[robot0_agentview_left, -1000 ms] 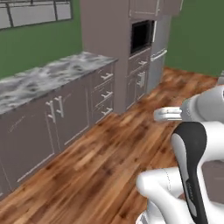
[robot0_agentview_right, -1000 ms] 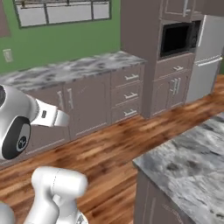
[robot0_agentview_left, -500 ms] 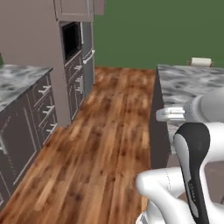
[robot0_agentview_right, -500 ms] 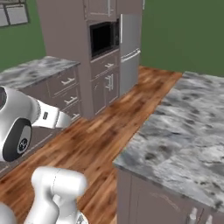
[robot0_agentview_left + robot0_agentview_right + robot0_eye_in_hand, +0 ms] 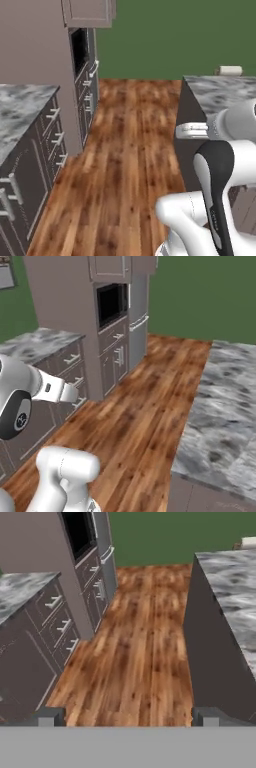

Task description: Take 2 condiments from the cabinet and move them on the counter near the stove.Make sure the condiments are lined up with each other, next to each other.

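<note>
Standing in the aisle between two runs of cabinetry, I see the robot facing down a strip of wooden floor (image 5: 135, 657) toward a green wall (image 5: 200, 296). Its end effector (image 5: 127, 717) is open wide and holds nothing; the two dark fingertips (image 5: 47, 716) sit far apart at the bottom of the hand view, with only bare floorboards between them.

On the left stands a marble surface (image 5: 17, 112) over drawers with silver bar handles (image 5: 62, 627), and beyond it a tall taupe unit (image 5: 65, 311) with a black built-in microwave (image 5: 111, 303). On the right is another marble surface (image 5: 235, 597), an island by the look of it. A pale roll (image 5: 229, 71) lies at its far end.

I cannot spot the two condiments, the cabinet that should hold them, or the stove from here, so the job looks barely begun.

The risks I judge from this: the aisle is narrow, and the folded arm (image 5: 220, 185) sits close to the island's dark side, so a turn of the base could clip a corner or a drawer handle. The robot could also mistake the microwave recess for the cabinet and reach into the wrong opening.
</note>
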